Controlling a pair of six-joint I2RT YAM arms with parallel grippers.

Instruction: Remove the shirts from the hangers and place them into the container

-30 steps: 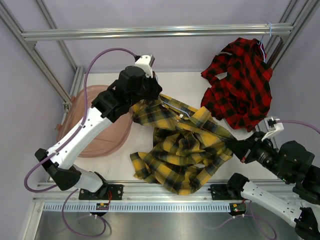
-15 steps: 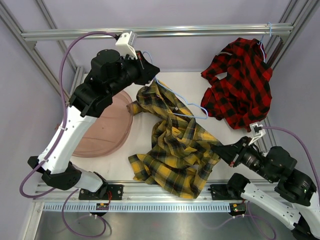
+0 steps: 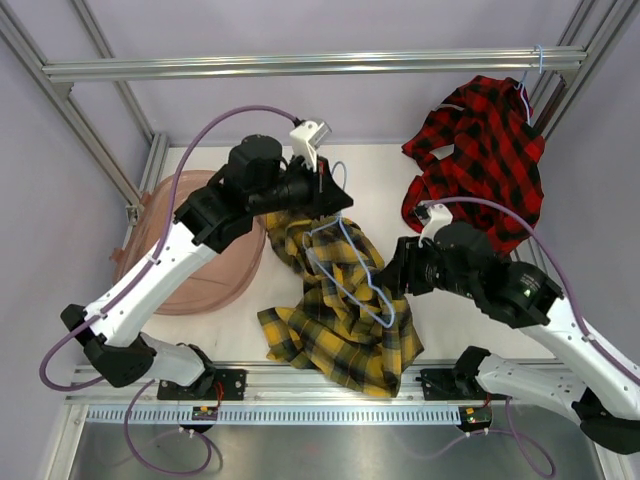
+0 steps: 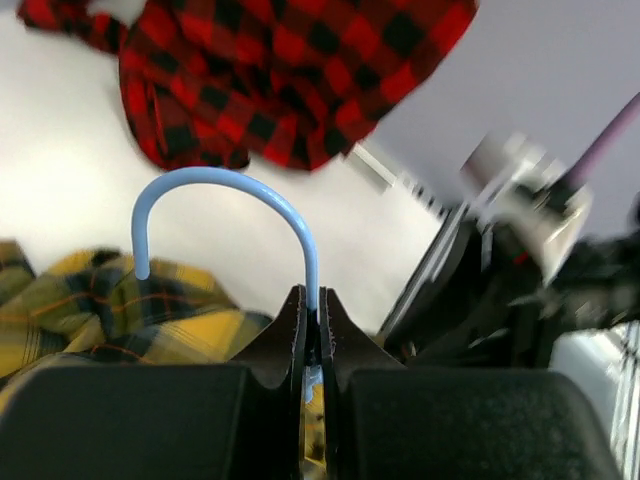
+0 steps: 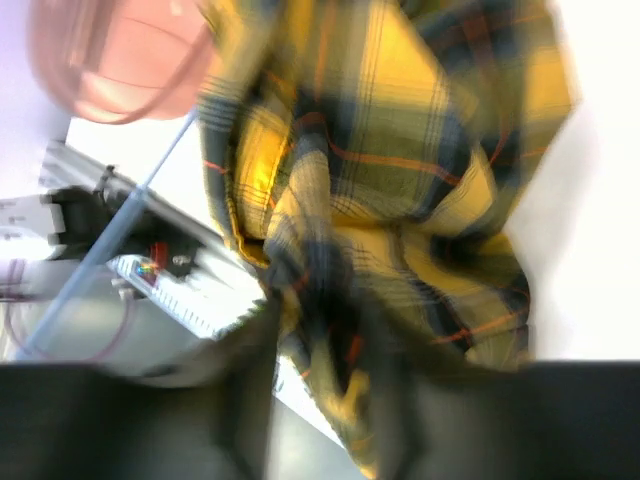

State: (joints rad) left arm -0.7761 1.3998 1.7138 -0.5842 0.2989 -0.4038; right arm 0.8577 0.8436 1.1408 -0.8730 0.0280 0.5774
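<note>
One change: right tool [image 3: 395,276] swung in from the sleeve; it's apart
Left tool [image 4: 312,298]: clamped on hanger [image 4: 228,180] neck
Yellow shirt [image 3: 335,335]: on table [image 3: 385,190] beside container [image 3: 190,285]; not in yet

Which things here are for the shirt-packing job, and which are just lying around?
For the job:
yellow shirt
blue hanger, pinched by the left gripper
red shirt, hanging on the other hanger
pink tub
silver frame rail

Just there:
purple cable
white table
</note>
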